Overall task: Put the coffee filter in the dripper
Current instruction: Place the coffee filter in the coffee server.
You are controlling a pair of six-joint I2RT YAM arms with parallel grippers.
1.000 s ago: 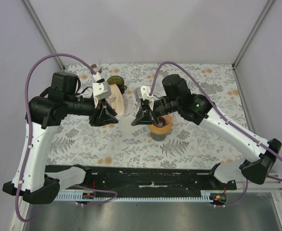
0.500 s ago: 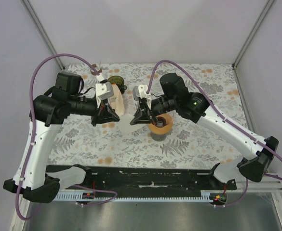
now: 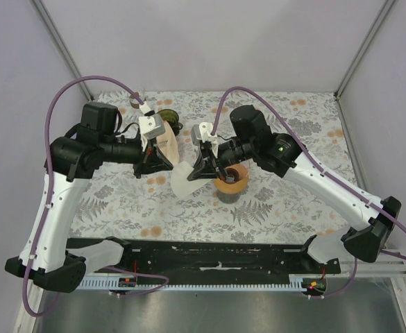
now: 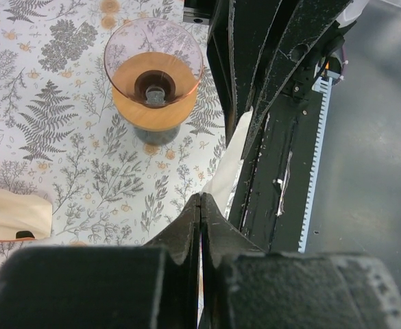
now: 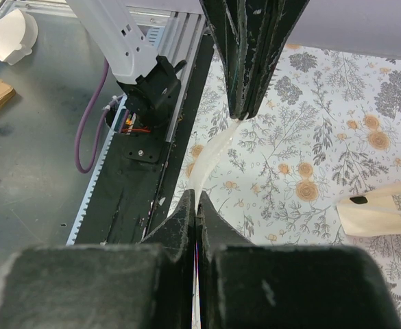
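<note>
Both the left pincer (image 4: 200,200) and right pincer (image 5: 197,197) clamp the coffee filter (image 3: 183,180) stretched between them.

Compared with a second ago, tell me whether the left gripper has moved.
Yes. In the top view the left gripper has shifted slightly right, toward the fixed dripper, and has shut on the coffee filter.
</note>
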